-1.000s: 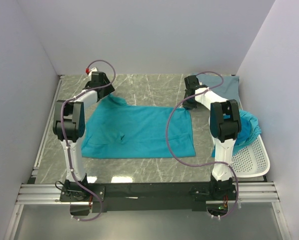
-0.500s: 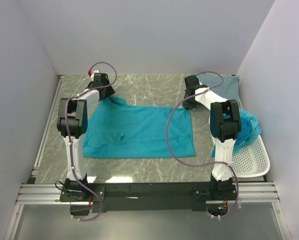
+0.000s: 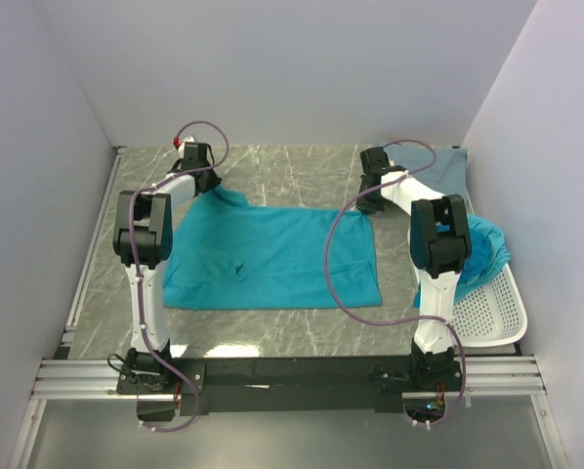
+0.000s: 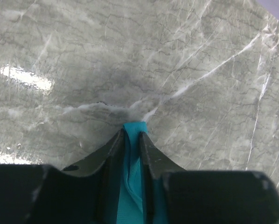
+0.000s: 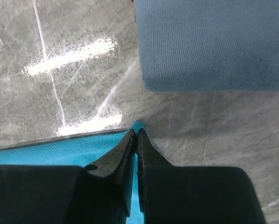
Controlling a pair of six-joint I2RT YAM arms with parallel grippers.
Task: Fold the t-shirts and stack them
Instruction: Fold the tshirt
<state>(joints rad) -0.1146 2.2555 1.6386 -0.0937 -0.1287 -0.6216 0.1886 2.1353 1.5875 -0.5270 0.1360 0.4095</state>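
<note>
A teal t-shirt (image 3: 272,256) lies spread on the marble table. My left gripper (image 3: 200,181) is shut on its far left corner; the teal cloth (image 4: 132,163) shows pinched between the jaws. My right gripper (image 3: 370,203) is shut on its far right corner, with a teal tip (image 5: 138,126) poking past the jaws. A folded grey-blue t-shirt (image 3: 446,171) lies at the far right and fills the top of the right wrist view (image 5: 209,42). More teal t-shirts (image 3: 487,249) are heaped in the basket. No dark red shirt shows.
A white perforated basket (image 3: 487,313) stands at the right edge, behind my right arm. Walls close the table on the left, back and right. Bare marble (image 3: 292,171) lies beyond the spread shirt.
My left gripper has come down and closed on the shirt's corner. The right arm has not moved.
</note>
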